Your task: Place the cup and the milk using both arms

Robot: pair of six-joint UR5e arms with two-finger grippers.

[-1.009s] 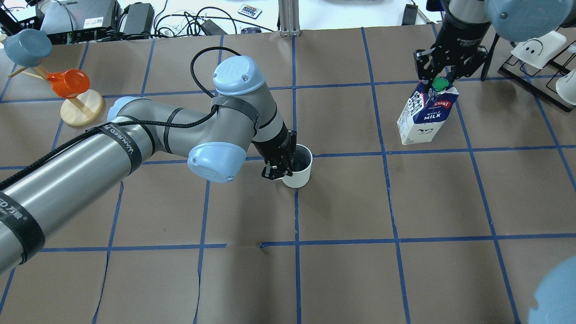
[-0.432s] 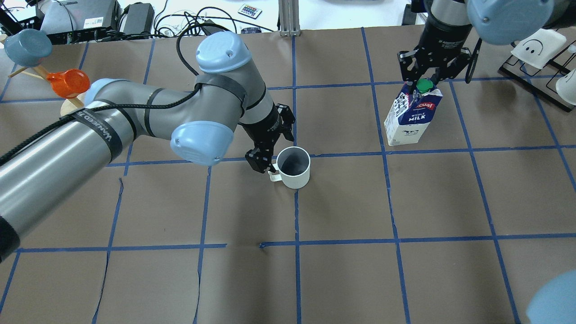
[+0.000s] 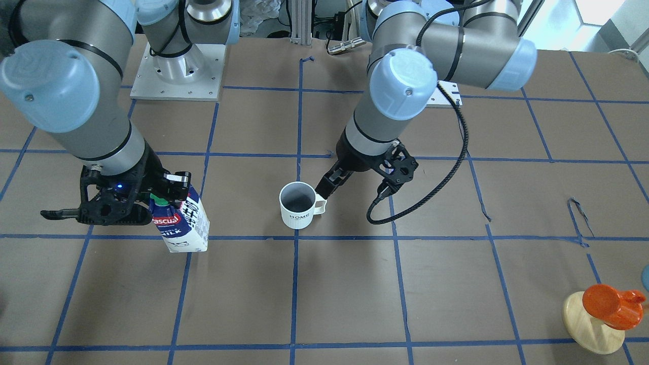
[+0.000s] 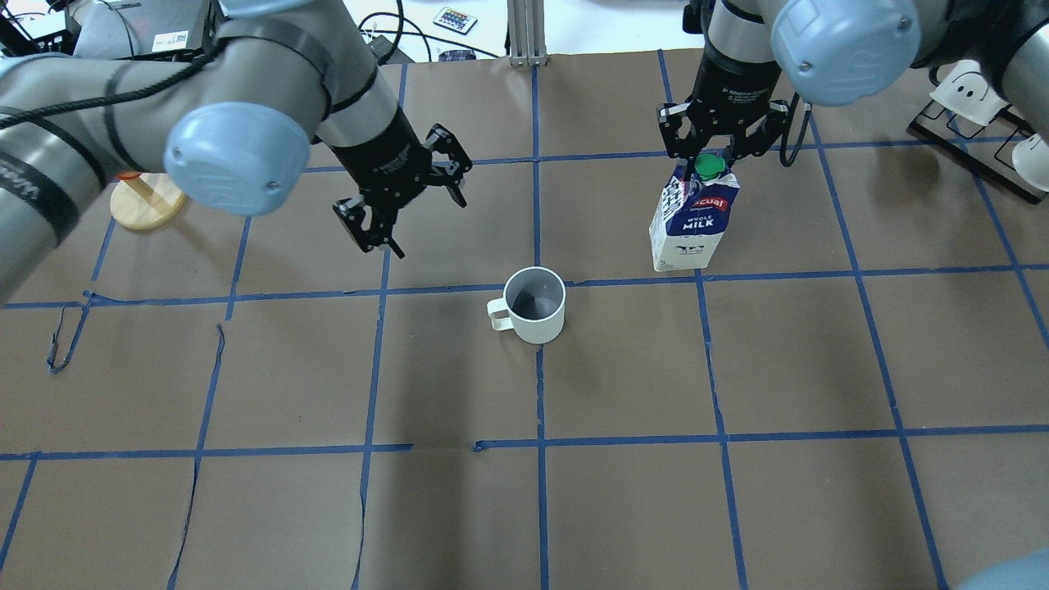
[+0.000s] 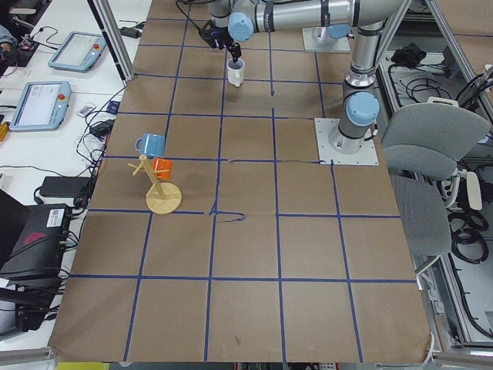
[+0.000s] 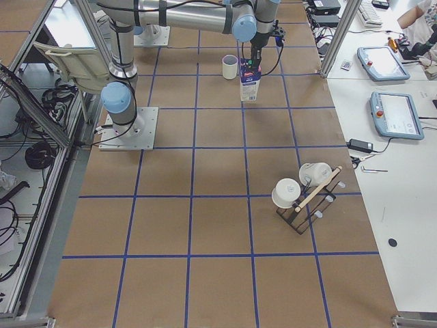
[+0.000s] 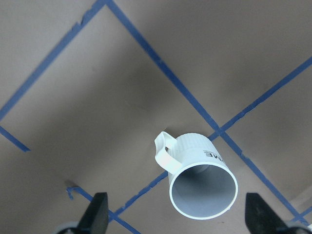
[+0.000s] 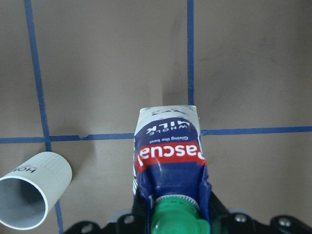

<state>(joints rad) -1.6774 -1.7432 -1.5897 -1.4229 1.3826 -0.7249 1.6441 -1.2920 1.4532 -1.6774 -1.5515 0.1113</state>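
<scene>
Two-arm scene, table (image 4: pixel 623 508) covered w/ brown paper. The cup (image 4: pixel 534 305) is stood upright near the ctr, at a crossing of blue tape lines (image 4: pixel 623 281), handle (image 4: pixel 497 314) to the left, gripped by nothing. The left gripper (image 4: pixel 426 221) is held above the table to the left of the cup, jaws wide apart, nothing betw. them. In the front view one finger seems to overlap the handle; the overhead view shows a clear gap. In the left wrist view the cup is seen from above betw. the spread fingertips (image 7: pixel 97 217), only part of "HOME" legible. The milk (image 4: pixel 687 221) is placed right of the cup & slightly farther; the right gripper (image 4: pixel 710 160) is clamped on its gable top by the green cap (image 8: pixel 176 217), as confirmed by the right wrist view. Whether the carton base rests on the surface cannot be told. A piece of blue tape is loose at the left (image 4: pixel 70 336). Surroundings: wooden stand (image 3: pixel 590 329) w/ orange cup (image 3: pixel 608 304) at far left; rack (image 6: pixel 300 205) of white mugs at right; chair (image 5: pixel 427 146) & tablets (image 6: pixel 392 113) are shown by the side views only.
</scene>
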